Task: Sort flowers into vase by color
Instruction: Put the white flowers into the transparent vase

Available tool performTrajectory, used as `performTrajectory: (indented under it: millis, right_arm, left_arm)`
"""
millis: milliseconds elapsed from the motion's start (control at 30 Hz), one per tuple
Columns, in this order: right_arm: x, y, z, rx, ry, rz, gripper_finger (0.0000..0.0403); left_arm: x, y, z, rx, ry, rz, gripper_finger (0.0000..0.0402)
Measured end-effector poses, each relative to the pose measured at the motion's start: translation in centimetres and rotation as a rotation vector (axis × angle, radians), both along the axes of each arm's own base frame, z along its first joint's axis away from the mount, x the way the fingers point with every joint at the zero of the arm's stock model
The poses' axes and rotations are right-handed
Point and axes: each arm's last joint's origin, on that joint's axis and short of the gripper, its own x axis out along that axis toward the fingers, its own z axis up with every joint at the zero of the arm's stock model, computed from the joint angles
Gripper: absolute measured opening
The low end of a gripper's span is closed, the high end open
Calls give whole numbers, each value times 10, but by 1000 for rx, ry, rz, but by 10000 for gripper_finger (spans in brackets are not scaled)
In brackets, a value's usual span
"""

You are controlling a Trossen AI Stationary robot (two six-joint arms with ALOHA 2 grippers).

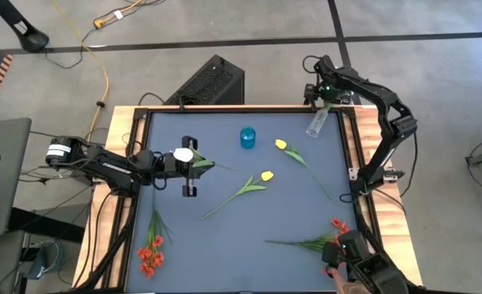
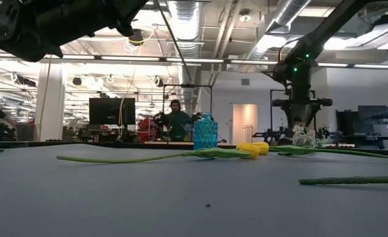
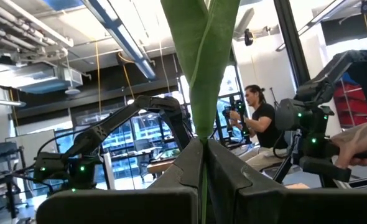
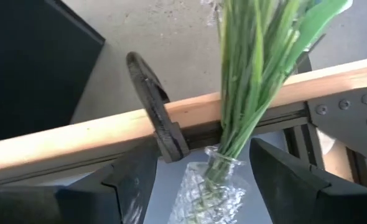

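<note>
My left gripper (image 1: 198, 162) is over the table's left side, shut on a flower's green stem (image 3: 203, 93). A white blossom (image 1: 182, 154) shows above this gripper. My right gripper (image 4: 203, 177) hangs open at the far right corner. Its fingers stand on either side of a clear vase (image 1: 317, 122) that holds a bunch of green stems (image 4: 246, 93), and they touch nothing. Two yellow tulips (image 1: 280, 144) (image 1: 265, 175) lie mid-table. Red flowers lie near left (image 1: 149, 255) and near right (image 1: 337, 224). My left gripper pinches the flower's green stem and leaf (image 3: 202, 146) between its two fingers. The fingers slant upward toward the table's right side and lie across the stem. The stem rises upright above them, and the gripper holds it well above the table.
A blue vase (image 1: 247, 137) stands at the far middle. A wooden frame (image 4: 78, 134) with a black clamp (image 4: 155, 118) borders the table behind the clear vase. A person's hand (image 1: 336, 276) is at the near right corner. A black box (image 1: 210, 82) sits beyond the far edge.
</note>
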Motion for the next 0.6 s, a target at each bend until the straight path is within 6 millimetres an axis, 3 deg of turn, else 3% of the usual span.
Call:
performTrajectory:
  millis: [600]
  right_arm:
    - [13, 22, -27, -40, 111, -184, 282]
  left_arm:
    - [0, 0, -1, 0, 7, -2, 0]
